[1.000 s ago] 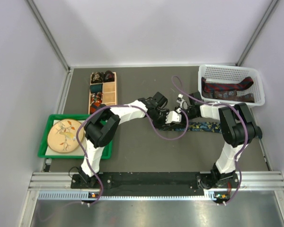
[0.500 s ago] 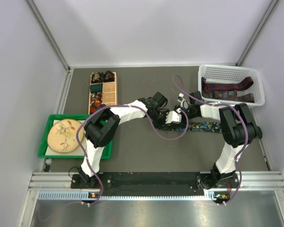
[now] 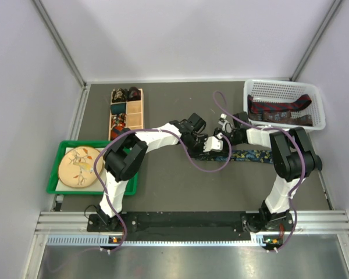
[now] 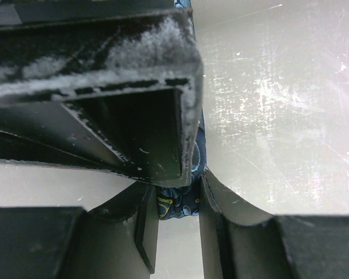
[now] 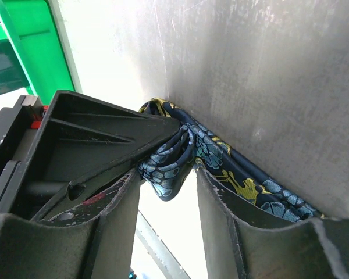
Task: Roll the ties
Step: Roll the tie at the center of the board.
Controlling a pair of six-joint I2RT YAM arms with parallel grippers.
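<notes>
We start at the left gripper (image 4: 177, 195). In its wrist view the two fingers close on a fold of the dark blue floral tie (image 4: 175, 208), and the cloth fills the slot between them, so we read it as clamped on the tie. A black channelled part fills that view toward 11 o'clock and hides the rest of the tie.

The right wrist view gives what the left cannot. The right gripper (image 5: 166, 174) has its fingers apart, with the rolled end of the tie sitting between the tips and bright space below the cloth. From there the tie runs flat along the table toward 4 o'clock, its blue and yellow print plain to see. We cannot tell whether either pad touches the roll.

Only the top view shows the wider layout. The two grippers meet near the middle of the table (image 3: 163, 186), and the unrolled length of the tie lies flat toward 3 o'clock. At 1 o'clock a white basket (image 3: 282, 87) holds dark red patterned ties (image 3: 276, 107). At 10 o'clock a wooden organizer (image 3: 135, 120) has small coils (image 3: 123, 94) in its far compartments. At 8 o'clock a green tray (image 3: 53, 185) carries a round plate (image 3: 77, 167).
</notes>
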